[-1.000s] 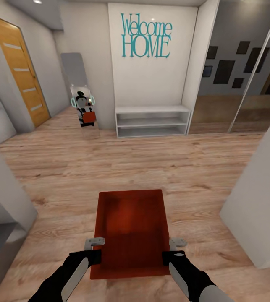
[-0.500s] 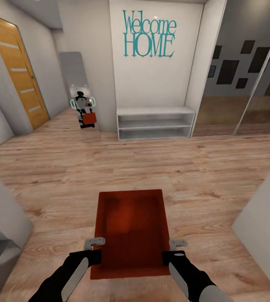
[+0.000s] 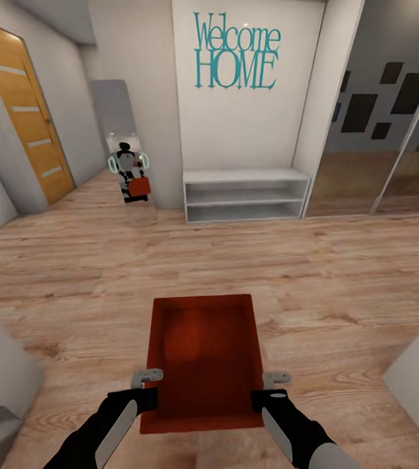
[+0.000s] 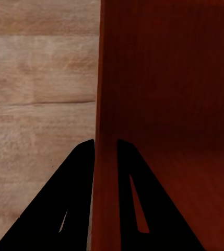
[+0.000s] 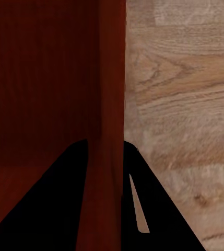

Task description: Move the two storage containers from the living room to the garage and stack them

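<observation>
Orange-red open-top storage container [image 3: 202, 358], rectangular, plain slightly tapered walls, empty inside, carried low in front of the robot above the light wood plank floor [image 3: 313, 273]. Left gripper [image 3: 145, 384] is clamped over the bin's left wall, one finger inside, one outside; right gripper [image 3: 271, 385] pinches the right wall the same way. Ahead: white shelf unit [image 3: 245, 194], teal "Welcome HOME" lettering [image 3: 236, 52], leaning mirror [image 3: 123, 150], wooden-slat door [image 3: 23, 111].
</observation>
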Motion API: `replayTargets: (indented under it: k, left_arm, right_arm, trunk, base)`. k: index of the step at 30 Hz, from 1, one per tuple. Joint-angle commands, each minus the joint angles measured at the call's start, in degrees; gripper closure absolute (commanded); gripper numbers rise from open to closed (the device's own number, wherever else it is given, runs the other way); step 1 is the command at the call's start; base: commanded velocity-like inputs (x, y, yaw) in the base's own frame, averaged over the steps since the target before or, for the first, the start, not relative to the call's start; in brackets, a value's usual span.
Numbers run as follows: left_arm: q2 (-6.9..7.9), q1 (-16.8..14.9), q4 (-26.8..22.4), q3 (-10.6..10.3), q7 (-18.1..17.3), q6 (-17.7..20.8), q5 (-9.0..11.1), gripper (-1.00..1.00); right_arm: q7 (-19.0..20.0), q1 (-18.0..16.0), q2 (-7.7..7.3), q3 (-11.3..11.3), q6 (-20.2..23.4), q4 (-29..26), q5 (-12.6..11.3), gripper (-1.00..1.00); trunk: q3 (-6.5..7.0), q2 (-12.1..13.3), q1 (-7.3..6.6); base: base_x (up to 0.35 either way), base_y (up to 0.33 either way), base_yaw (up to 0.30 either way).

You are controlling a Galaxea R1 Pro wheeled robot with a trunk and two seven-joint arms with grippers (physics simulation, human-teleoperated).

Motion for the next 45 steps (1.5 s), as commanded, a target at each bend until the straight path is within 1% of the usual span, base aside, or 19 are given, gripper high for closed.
replayTargets:
  k: [1,38,45]
  left_arm:
    - [0.08,-0.08,-0.85,0.24,0.54,-4.41,0.06,1.0]
    - [0.08,-0.08,-0.85,0.28,0.54,-4.41,0.06,1.0]
    - [0.08,-0.08,-0.85,0.28,0.54,-4.41,0.06,1.0]
  right_arm:
    - [-0.3,0.01,-0.08,0.03,0.32,-0.03,-0.59,1.0]
    - [-0.34,0.01,-0.08,0.0,0.32,-0.03,-0.59,1.0]
    - [-0.33,0.01,-0.08,0.0,0.31,-0.03,-0.59,1.0]
  trunk:
    - [-0.06,-0.02,0.03]
    - [-0.06,-0.02,0.03]
    - [-0.06,-0.02,0.03]
  base:
    - [0.341,0.116,0.0]
    - [0.341,0.128,0.0]
    - [0.341,0.149,0.128]
